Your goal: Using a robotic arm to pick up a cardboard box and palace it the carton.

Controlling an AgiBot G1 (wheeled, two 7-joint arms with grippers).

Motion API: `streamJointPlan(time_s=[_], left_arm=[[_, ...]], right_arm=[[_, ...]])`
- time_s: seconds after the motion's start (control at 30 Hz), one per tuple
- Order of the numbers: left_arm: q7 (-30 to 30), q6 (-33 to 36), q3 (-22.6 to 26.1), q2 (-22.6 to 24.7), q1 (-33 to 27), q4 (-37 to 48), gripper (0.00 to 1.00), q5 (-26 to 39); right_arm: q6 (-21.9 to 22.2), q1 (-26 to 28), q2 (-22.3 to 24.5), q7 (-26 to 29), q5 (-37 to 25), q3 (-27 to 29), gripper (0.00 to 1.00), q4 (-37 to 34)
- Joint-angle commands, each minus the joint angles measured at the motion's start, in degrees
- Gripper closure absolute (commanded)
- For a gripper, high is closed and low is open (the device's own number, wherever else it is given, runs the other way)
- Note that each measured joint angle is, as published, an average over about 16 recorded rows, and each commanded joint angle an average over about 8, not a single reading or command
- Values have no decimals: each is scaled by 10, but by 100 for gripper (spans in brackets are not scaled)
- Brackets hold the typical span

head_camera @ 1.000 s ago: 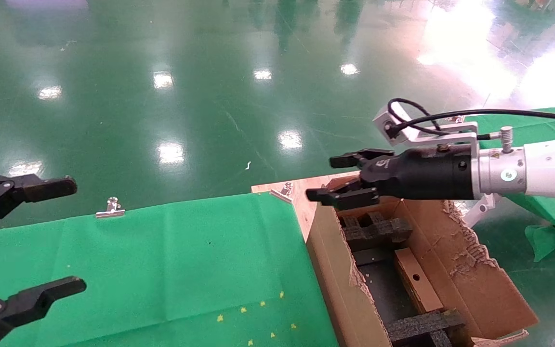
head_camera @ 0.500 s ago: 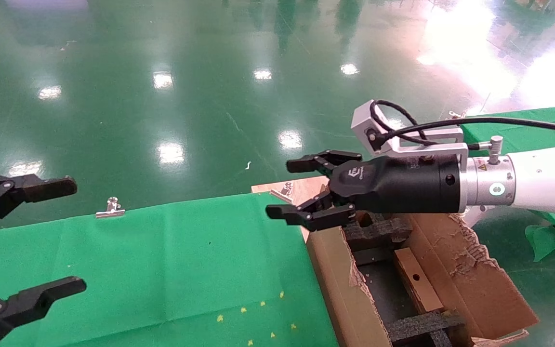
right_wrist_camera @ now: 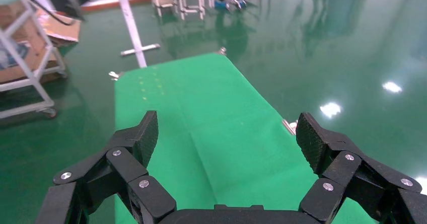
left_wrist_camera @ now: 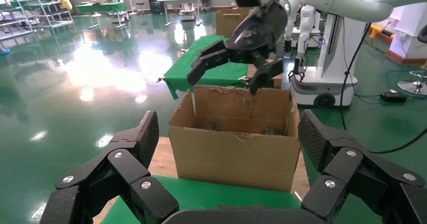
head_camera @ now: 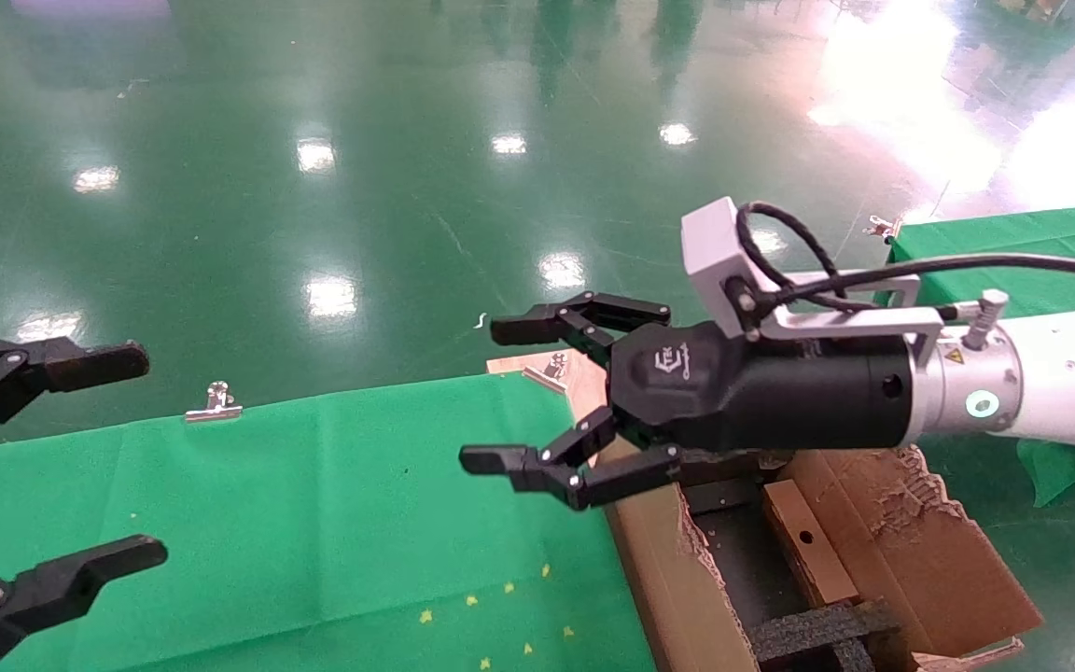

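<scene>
The robotic arm, white with a teal ring, reaches in from the right. My right gripper is open and empty, above the right edge of the green cloth, just left of the carton. The cardboard box lies on its narrow side inside the carton, round hole up, between black foam inserts. In the right wrist view my right gripper has only green cloth between its fingers. My left gripper is open and empty at the far left. The left wrist view shows the left gripper facing the carton.
The green cloth table lies left of the carton. Metal clips hold the cloth at its far edge. A bare wooden corner shows beside the carton. A second green table stands at the back right. Glossy green floor lies beyond.
My right gripper has moved left, from above the carton's far end to over the green cloth's edge, and its jaws have stayed open. The box stays in the carton. The left arm has not moved.
</scene>
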Motion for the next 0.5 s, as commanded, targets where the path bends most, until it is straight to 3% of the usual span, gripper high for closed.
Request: streamJointPlan(time_s=[0.03,0.5], left_arm=[[0,0,0,0,0,0,0,0],[0,0,0,0,0,0,0,0]], right_arm=[[-8,-14,-2,-4,2,21,0,10],[-62,-102,-18,-31,16,159,0,75]])
